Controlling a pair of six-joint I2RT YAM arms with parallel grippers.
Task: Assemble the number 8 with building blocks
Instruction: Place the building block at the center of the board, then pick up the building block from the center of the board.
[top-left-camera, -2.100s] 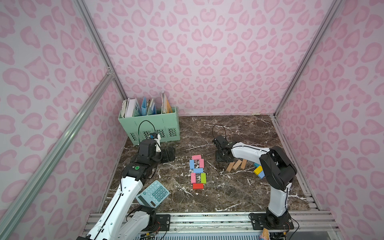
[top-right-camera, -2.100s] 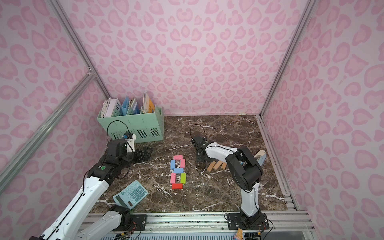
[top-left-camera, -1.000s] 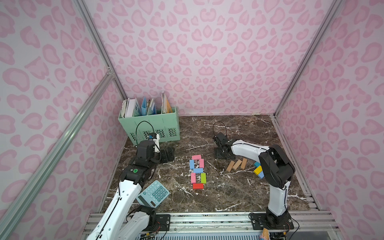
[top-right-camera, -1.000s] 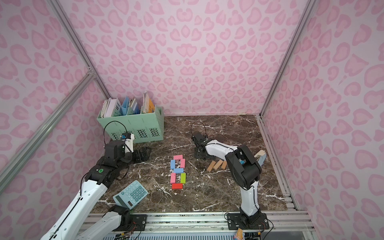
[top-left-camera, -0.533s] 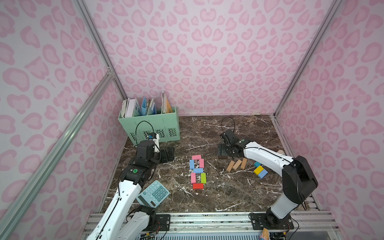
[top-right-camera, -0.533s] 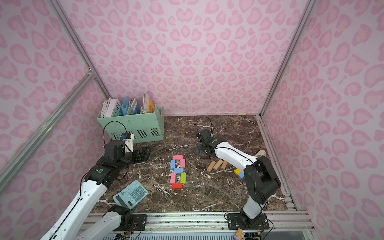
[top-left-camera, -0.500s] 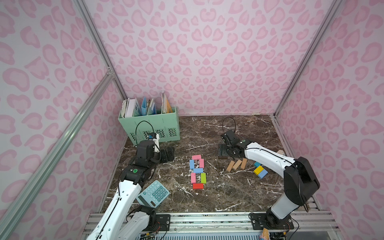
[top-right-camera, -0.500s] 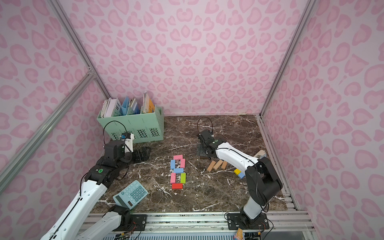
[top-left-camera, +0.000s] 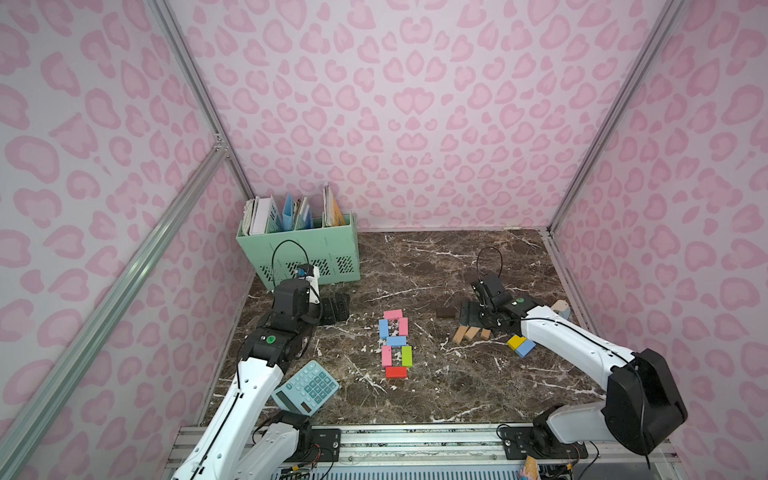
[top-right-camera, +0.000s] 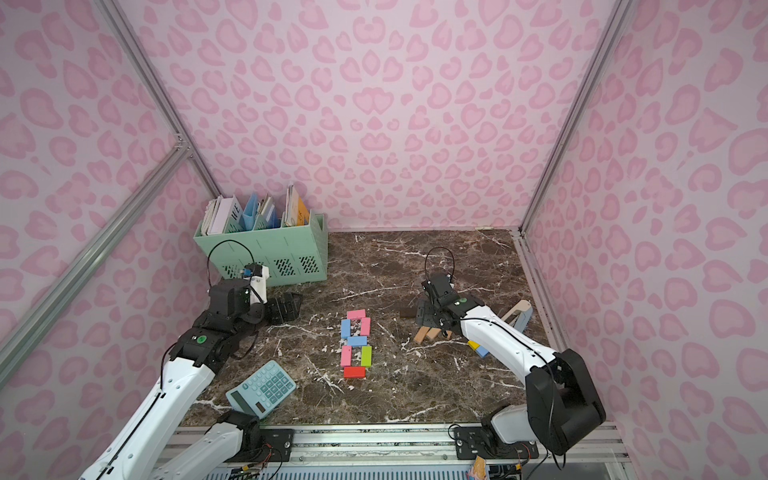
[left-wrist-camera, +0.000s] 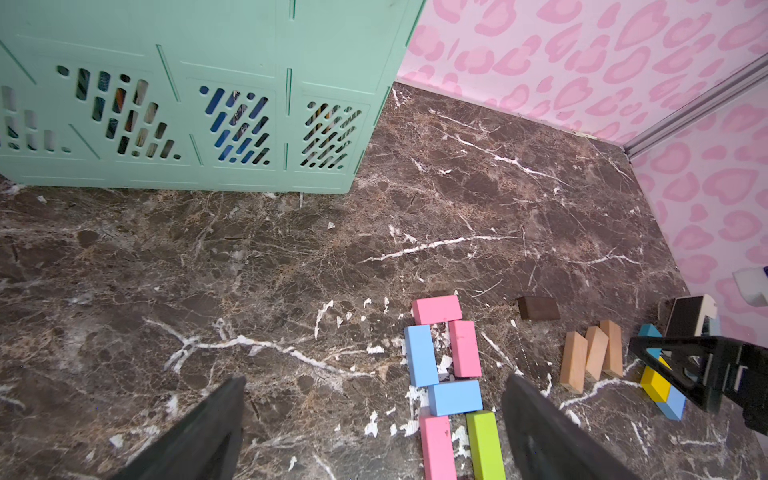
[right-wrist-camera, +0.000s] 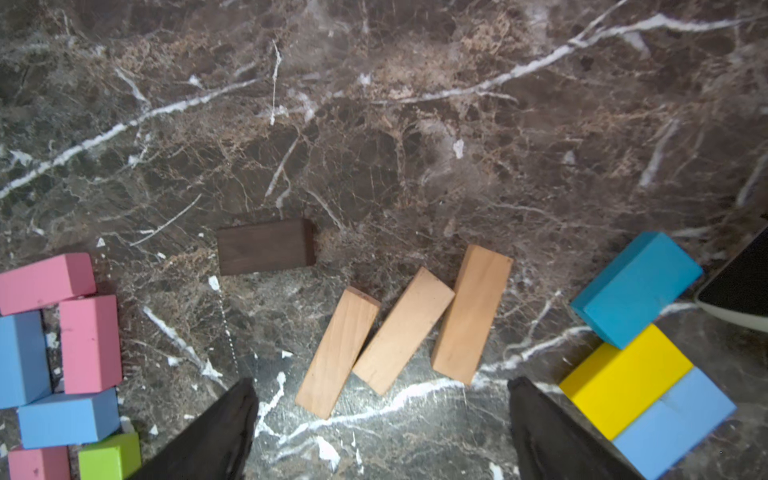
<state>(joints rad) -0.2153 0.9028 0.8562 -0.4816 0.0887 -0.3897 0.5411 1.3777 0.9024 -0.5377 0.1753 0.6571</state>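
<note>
Showing the right gripper (right-wrist-camera: 380, 386) spread wide and empty over three bare-wood rectangular blocks (right-wrist-camera: 403, 328). The left gripper (left-wrist-camera: 374, 380) is likewise spread and empty. At mid-table, pink, light-blue, green and red rectangular blocks (top-left-camera: 395, 343) lie arranged as an 8. A dark brown rectangular block (right-wrist-camera: 266, 246) lies apart between the two groups.

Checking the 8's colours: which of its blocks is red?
The red block, lying crosswise at the near end of the 8; no other block is red.

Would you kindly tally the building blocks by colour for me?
Pink blocks: 3
Light blue blocks: 3
Bare wood blocks: 3
Green block: 1
Red block: 1
Yellow block: 1
Teal block: 1
Dark brown block: 1
Total: 14
</note>
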